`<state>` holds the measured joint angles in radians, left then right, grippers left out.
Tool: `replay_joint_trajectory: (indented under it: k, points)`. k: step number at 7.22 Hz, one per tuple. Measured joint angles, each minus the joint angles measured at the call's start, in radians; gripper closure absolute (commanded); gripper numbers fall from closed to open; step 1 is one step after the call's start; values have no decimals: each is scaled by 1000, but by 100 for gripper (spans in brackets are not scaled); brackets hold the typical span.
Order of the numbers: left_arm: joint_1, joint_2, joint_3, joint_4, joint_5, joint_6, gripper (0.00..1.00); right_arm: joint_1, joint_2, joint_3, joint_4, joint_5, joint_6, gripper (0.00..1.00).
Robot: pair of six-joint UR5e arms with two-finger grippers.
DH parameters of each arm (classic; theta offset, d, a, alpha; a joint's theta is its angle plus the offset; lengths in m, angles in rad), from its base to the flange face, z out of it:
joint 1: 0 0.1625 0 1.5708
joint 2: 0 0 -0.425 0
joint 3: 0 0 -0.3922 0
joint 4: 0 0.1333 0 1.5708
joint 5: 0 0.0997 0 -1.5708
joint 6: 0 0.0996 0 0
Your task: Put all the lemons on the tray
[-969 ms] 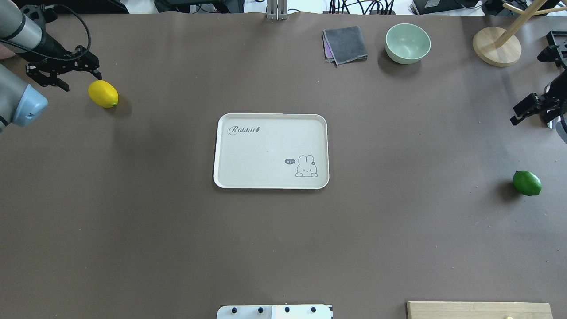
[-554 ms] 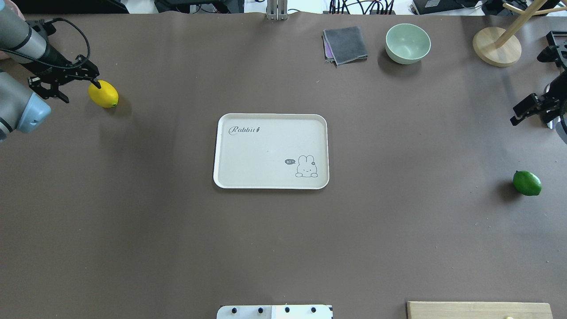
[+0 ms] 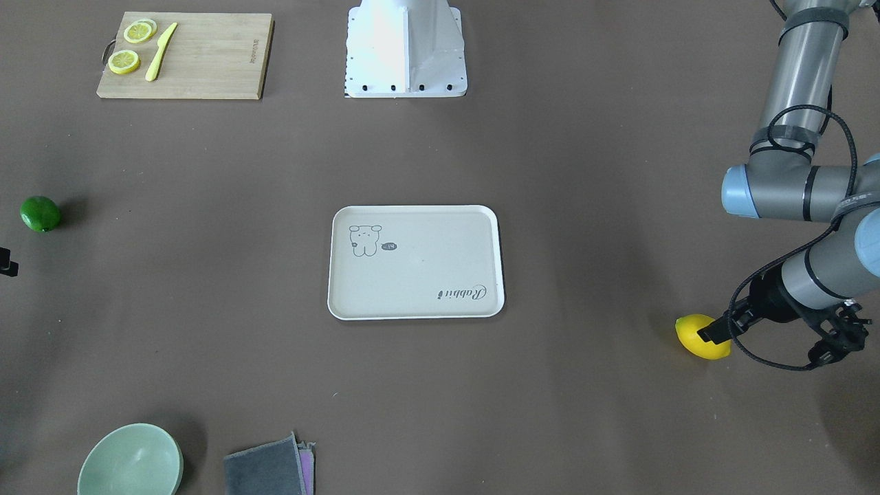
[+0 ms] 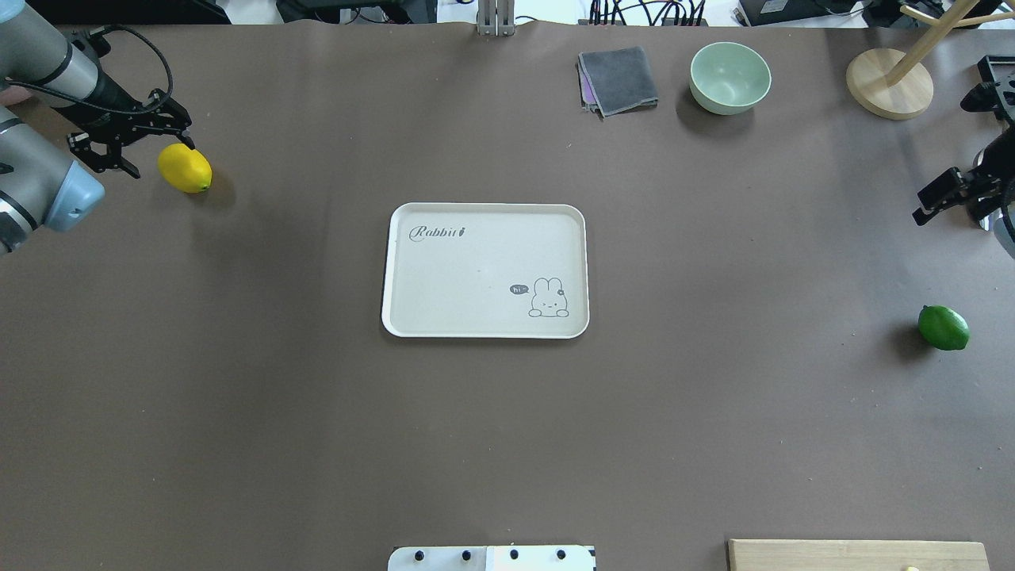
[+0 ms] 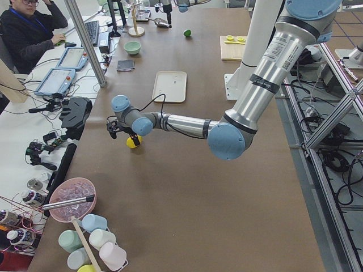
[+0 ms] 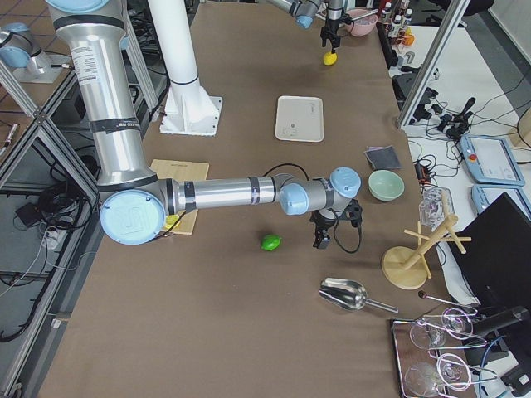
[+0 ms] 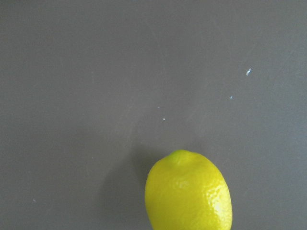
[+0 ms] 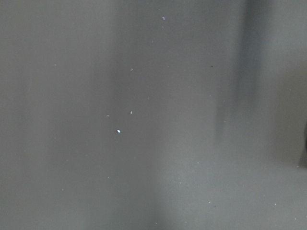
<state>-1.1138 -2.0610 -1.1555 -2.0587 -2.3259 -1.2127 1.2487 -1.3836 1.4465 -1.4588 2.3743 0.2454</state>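
The yellow lemon (image 4: 185, 168) lies at the table's far left; it also fills the bottom of the left wrist view (image 7: 189, 191). My left gripper (image 4: 155, 155) is open and low beside it, with one fingertip (image 3: 710, 335) at the lemon's top and the other out to the side. The green lemon (image 4: 944, 327) lies alone at the right (image 3: 40, 213). My right gripper (image 4: 944, 159) is open and empty at the right edge, beyond the green lemon. The cream Rabbit tray (image 4: 484, 270) sits mid-table, with nothing on it.
A pale green bowl (image 4: 729, 75), a folded grey cloth (image 4: 618, 79) and a wooden stand (image 4: 888, 83) stand along the far edge. A wooden cutting board (image 3: 185, 55) with lemon slices and a yellow knife lies near the robot base.
My left gripper has shifted right, closer to the yellow lemon, so one fingertip now sits at the lemon's top. The lemon, the tray and the right arm have not moved.
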Motion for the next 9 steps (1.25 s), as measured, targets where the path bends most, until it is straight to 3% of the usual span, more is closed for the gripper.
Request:
replay_joint_trajectory:
  k: [8, 9]
  points:
    - [56, -16, 71, -77, 68, -2, 2, -3, -1, -3, 0, -3, 0, 0]
    - [66, -21, 76, -82, 90, -2, 41, -3, 0, -4, 0, -3, 0, 0]
